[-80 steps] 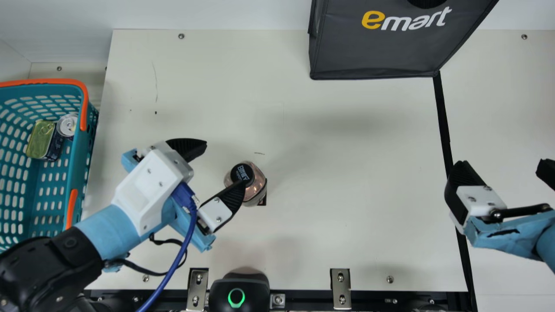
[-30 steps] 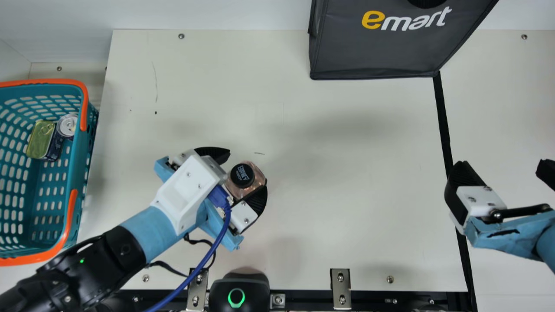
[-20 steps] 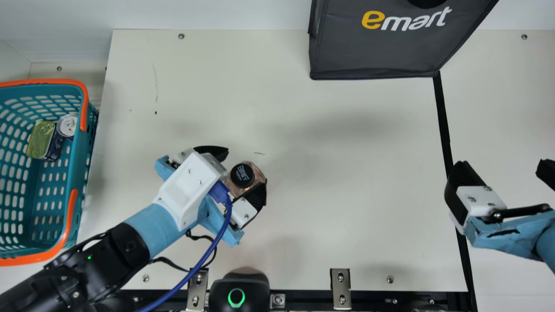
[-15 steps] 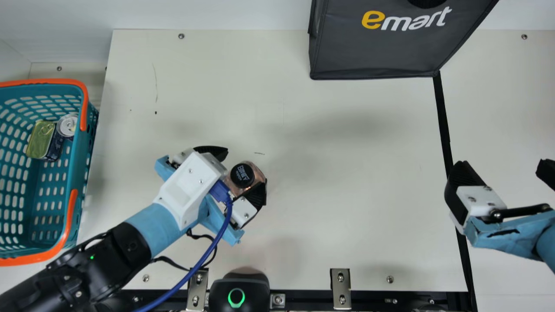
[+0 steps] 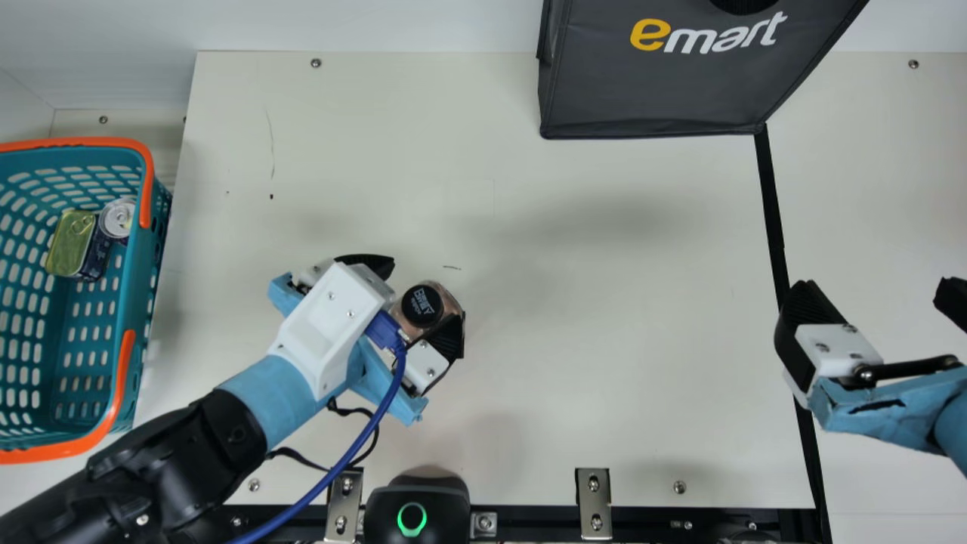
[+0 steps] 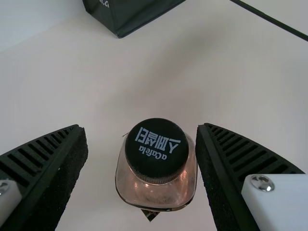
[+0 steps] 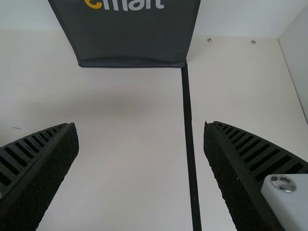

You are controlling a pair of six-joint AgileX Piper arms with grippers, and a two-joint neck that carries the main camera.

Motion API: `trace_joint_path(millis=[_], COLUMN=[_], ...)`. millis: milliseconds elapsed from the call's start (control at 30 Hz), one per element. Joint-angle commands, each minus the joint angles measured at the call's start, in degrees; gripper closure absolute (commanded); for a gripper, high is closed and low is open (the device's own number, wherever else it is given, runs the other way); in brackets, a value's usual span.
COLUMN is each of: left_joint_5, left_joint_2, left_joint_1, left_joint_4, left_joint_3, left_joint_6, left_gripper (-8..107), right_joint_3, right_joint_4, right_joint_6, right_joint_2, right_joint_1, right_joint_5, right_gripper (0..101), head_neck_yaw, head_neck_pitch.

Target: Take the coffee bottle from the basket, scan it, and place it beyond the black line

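In the main view my left gripper (image 5: 427, 299) is open, with its fingers on either side of the coffee bottle (image 5: 449, 299), which stands upright left of the table's middle. From the left wrist view, the bottle (image 6: 132, 185) with its black cap is between the fingers of my left gripper (image 6: 142, 127); a gap shows on one side, while the other finger is very close to it. My right gripper (image 5: 876, 287) is open and holds nothing, over the black line (image 5: 772, 215) and beyond. The right wrist view has this line (image 7: 189, 139) between the fingers of my right gripper (image 7: 140, 125).
A teal basket (image 5: 134, 283) with cans in it stands at the left. The black scanner (image 5: 446, 502) with a green ring is at the front edge, beside metal brackets (image 5: 594, 502). A dark shopping bag (image 5: 650, 94) stands at the back.
Compared with the oldest frame, my left gripper has moved right, bringing its fingers around the bottle; over the last second it has barely shifted. The bottle and my right arm have stayed put.
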Motion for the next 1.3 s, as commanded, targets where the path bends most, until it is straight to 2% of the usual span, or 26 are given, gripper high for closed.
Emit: trace_joint_path(millis=[0,533,933,1267], left_joint_5=[0.5,4.2,5.0,4.8], left_joint_2=[0.0,1.3,2.7,3.5], left_joint_1=[-0.5,-6.1,-7.6,-8.2], left_joint_4=[1.3,12.8,20.0,22.8], left_joint_3=[-0.2,-0.6,0.0,0.1], left_joint_6=[-2.0,-17.3,-26.0,-30.0], left_gripper=[9,9,9,76], right_joint_3=[0.0,0.0,0.0,0.0], right_joint_4=[0.0,0.0,0.0,0.0], right_joint_6=[0.0,0.0,0.0,0.0], right_joint_2=[0.0,0.0,0.0,0.0], right_joint_1=[0.0,0.0,0.0,0.0], right_joint_5=[0.0,0.0,0.0,0.0], right_gripper=[10,10,10,10], head_neck_yaw=[0.1,0.1,0.1,0.1], head_neck_pitch=[-1.6,-1.6,-1.6,-1.6])
